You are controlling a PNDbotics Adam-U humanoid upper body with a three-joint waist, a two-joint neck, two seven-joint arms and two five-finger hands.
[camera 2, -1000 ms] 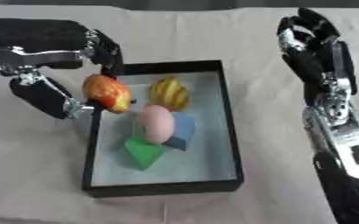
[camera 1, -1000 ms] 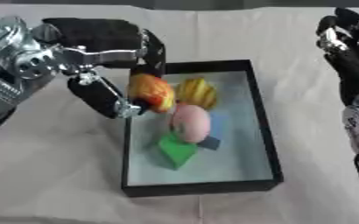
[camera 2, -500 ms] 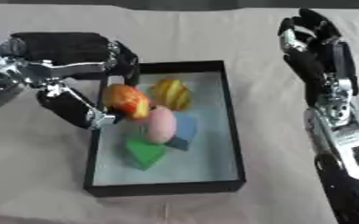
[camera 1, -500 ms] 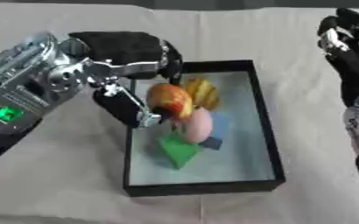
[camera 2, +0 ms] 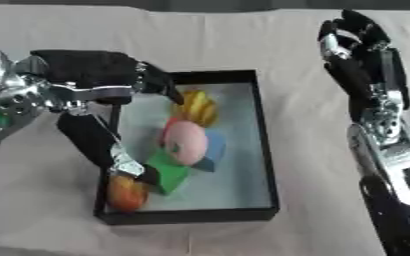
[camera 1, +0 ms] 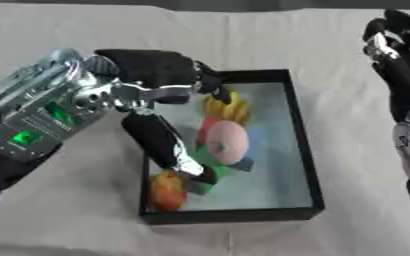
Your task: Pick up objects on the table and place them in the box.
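- Your left hand (camera 1: 156, 82) reaches in from the left of the frame over the upper left corner of the box (camera 1: 303, 130); its fingers spread apart, with one long black digit stretched down toward the lower left corner.
- That digit's tip (camera 1: 201, 175) sits just beside the orange-red fruit (camera 1: 166, 190); you cannot tell whether they touch, and nothing is curled round the fruit.
- The orange-red fruit lies inside the box, in its lower left corner, against the left wall.
- Your right hand (camera 2: 357, 50) hangs at the upper right of the frame, well apart from the box, fingers relaxed and holding nothing.
- The box is a black-rimmed tray with a pale floor, lying on the light worktop (camera 1: 86, 225) at the middle of the frame.
- A yellow ridged object (camera 1: 228, 106) lies near the upper middle of the box, partly under your left hand.
- A pink rounded object (camera 1: 229, 142) rests at the box's middle, overlapping a blue block (camera 2: 212, 150).
- A green block (camera 2: 166, 172) sits just below the pink one, near the fingertip and beside the orange-red fruit.
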